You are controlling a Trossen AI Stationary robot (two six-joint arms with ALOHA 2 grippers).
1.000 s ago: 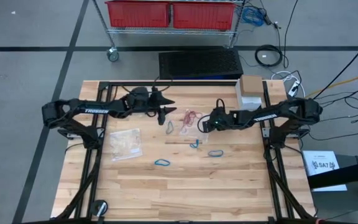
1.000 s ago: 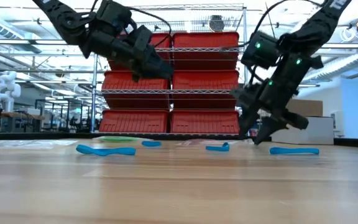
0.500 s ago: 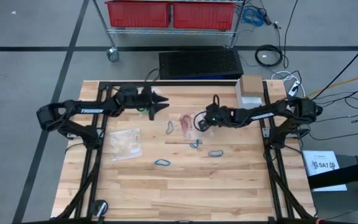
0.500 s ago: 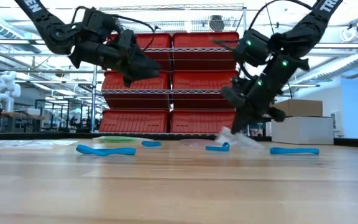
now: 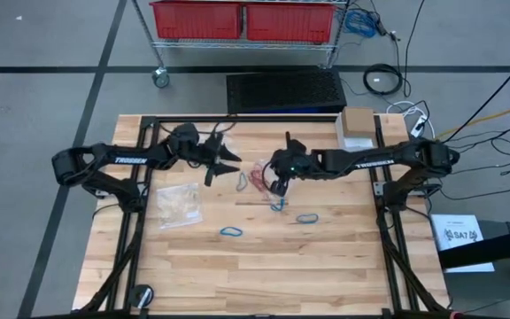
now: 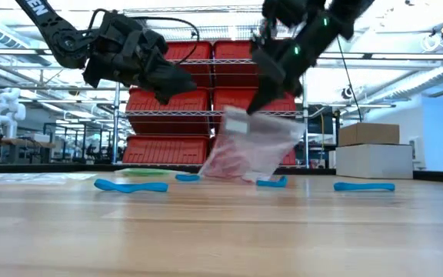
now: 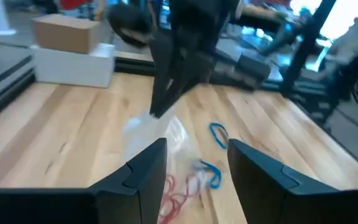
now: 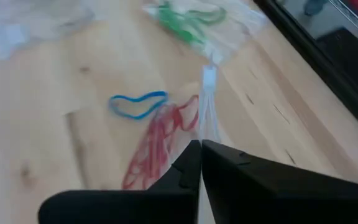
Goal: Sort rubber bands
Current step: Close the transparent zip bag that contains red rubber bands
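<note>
Now right claw [image 5: 277, 184] clenched on clear bag [image 6: 248, 146] of red rubber bands [image 8: 157, 146], left claw [image 5: 222, 163] released.

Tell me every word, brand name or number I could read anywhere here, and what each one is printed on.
"TROSSEN", in white letters along the left arm, seen from above.
White lettering along the right arm: "TROSSEN".
Dark print on the white sheet on the floor beside the table: "SA7" in large print, the smaller print too blurred to read.
White letters on an arm at the upper left corner of the low view: cut off, unreadable.
</note>
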